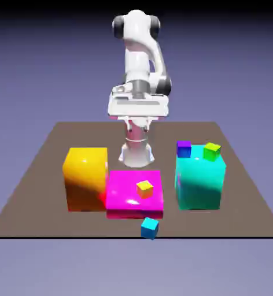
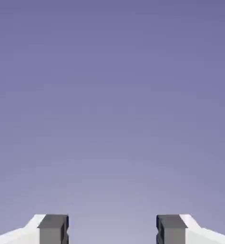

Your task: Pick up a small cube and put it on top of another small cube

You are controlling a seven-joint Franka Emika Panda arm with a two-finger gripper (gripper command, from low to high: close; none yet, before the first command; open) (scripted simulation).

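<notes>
Exterior view: on counter [image 1: 243,214], spaced atop cyan block [image 1: 199,185], purple and green cubes lifted, likely as clutter. Near magenta block [image 1: 118,193], at counter's near edge, lies small blue-teal cube [image 1: 150,228]. Held high, claw [image 1: 138,124] gapes wide, empty, probably for clearance before reaching.

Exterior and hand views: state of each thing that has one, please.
tool: open, nothing between its tips
blue-teal cube: unstacked, near table's front edge
yellow cube: on magenta block
purple cube: ungripped
green cube: ungripped
</notes>
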